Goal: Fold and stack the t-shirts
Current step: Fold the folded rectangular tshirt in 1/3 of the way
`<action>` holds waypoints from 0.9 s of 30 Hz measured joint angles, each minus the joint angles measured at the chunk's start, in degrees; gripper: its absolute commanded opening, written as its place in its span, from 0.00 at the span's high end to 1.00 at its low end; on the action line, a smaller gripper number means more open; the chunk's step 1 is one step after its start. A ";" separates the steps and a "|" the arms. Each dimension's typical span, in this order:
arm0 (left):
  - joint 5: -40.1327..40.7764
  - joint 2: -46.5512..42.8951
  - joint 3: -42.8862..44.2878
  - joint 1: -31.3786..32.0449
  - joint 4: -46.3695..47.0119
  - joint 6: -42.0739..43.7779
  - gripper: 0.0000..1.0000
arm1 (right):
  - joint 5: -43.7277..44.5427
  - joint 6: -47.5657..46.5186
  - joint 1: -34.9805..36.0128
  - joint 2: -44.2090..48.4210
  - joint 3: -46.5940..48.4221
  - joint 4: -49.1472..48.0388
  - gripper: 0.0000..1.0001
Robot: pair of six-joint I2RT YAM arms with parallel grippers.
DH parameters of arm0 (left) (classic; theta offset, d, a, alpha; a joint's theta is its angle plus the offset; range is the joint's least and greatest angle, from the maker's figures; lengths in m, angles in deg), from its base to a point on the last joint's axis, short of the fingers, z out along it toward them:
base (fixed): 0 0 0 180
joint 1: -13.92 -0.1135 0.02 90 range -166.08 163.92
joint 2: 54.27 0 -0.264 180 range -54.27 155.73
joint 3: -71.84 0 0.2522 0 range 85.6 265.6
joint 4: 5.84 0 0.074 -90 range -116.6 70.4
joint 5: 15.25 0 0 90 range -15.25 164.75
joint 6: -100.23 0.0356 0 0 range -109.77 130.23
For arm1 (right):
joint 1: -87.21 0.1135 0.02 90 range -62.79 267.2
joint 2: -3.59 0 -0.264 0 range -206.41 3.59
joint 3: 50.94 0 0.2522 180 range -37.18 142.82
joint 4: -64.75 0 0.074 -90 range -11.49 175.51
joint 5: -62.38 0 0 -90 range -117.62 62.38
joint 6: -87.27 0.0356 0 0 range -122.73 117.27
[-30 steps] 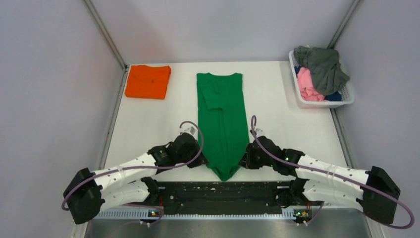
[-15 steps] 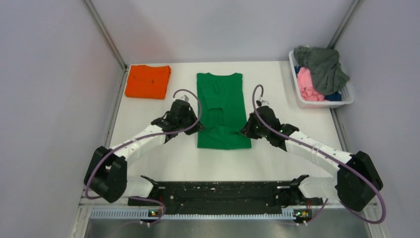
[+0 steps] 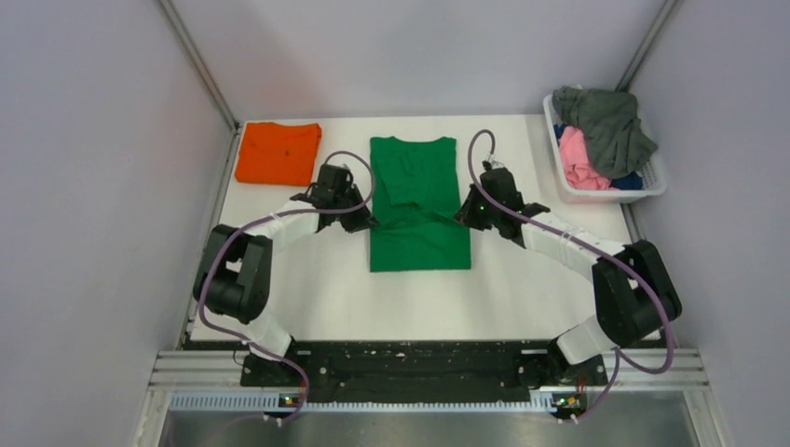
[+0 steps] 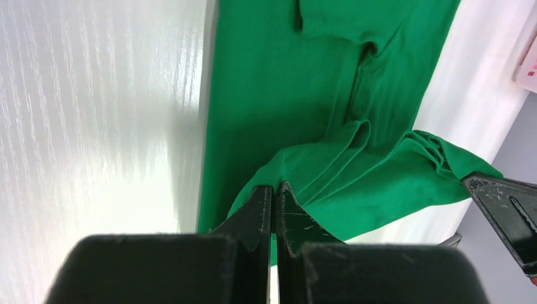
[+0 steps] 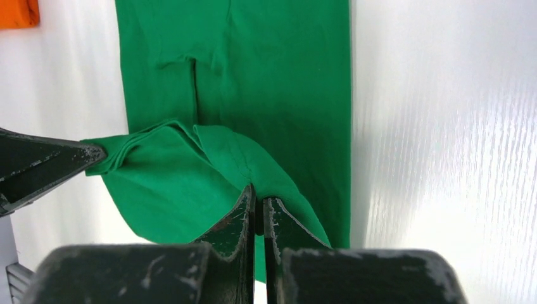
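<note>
Left tool has its two fingers squeezed together on a bit of the green t-shirt. The right tool is squeezed on the same shirt from the other side. Up close, the left tool's fingers meet with green cloth pinched between them, and so do the right tool's fingers.

The white worktop lies under both tools and spreads out all around them.

The green t-shirt lies flat on the worktop, right between the two tools. It is a long shape that goes past the tools on the far side and comes back past them on the near side. A bunched, floppy fold of green cloth runs from one tool across to the other, on top of the flat part.

A white basket sits at the far corner, well off to the right of the right tool. A grey t-shirt is heaped on top in it, with a pink t-shirt and a bit of a blue t-shirt under that.

A folded orange t-shirt lies near the left tool, on its far left side, not touching it.
</note>
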 measured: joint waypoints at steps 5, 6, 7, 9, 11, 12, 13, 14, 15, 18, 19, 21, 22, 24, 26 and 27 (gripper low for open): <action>-2.84 4.61 2.99 -1.29 0.44 0.59 1.00 | -2.40 -1.11 -1.66 -4.81 2.69 -1.70 1.00; -3.13 5.49 4.07 -1.31 0.44 0.87 1.00 | -2.84 -1.27 -1.86 -5.49 3.06 -1.95 1.00; -3.37 6.16 4.96 -1.38 0.46 1.14 1.00 | -3.13 -1.36 -2.05 -6.14 3.43 -2.36 1.00; -3.91 7.13 6.45 -1.53 0.52 1.49 1.00 | -3.54 -1.60 -2.40 -7.17 4.11 -2.80 1.00; -4.15 7.78 7.48 -1.75 0.63 1.66 1.00 | -4.09 -1.73 -3.04 -8.07 4.68 -3.34 1.00; -4.22 8.04 7.89 -1.99 0.72 1.73 1.00 | -4.26 -1.75 -3.39 -8.35 4.72 -4.02 1.00; -4.33 8.28 8.17 -2.21 0.74 1.77 1.00 | -4.57 -1.79 -3.82 -8.61 4.72 -4.55 1.00; -4.39 8.52 8.44 -2.43 0.79 1.84 1.00 | -4.76 -1.81 -4.22 -8.87 4.72 -4.96 1.00; -4.57 8.85 8.76 -2.67 0.79 1.90 1.00 | -5.03 -1.81 -4.61 -9.22 4.74 -5.40 1.00; -4.70 10.25 9.97 -3.13 0.74 2.19 0.93 | -5.86 -1.75 -5.51 -10.97 5.09 -6.78 0.95; -4.66 10.69 10.25 -3.23 0.74 2.32 0.86 | -6.21 -1.68 -5.73 -11.65 5.27 -7.21 0.89; -4.44 11.74 11.02 -3.37 0.63 2.75 0.69 | -7.15 -1.51 -6.27 -13.16 5.86 -7.76 0.69; -4.26 12.20 11.45 -3.45 0.44 2.84 0.57 | -7.78 -1.53 -6.62 -13.99 6.32 -7.91 0.58; -4.07 12.76 12.09 -3.69 0.09 3.17 0.37 | -8.70 -1.38 -7.26 -15.56 7.48 -8.13 0.39; -3.89 13.14 13.49 -4.15 -0.50 3.28 0.19 | -9.27 -1.46 -7.91 -16.70 8.72 -8.39 0.18; -3.87 13.25 14.34 -4.44 -0.96 3.30 0.05 | -9.25 -1.38 -8.11 -16.85 9.03 -8.37 0.10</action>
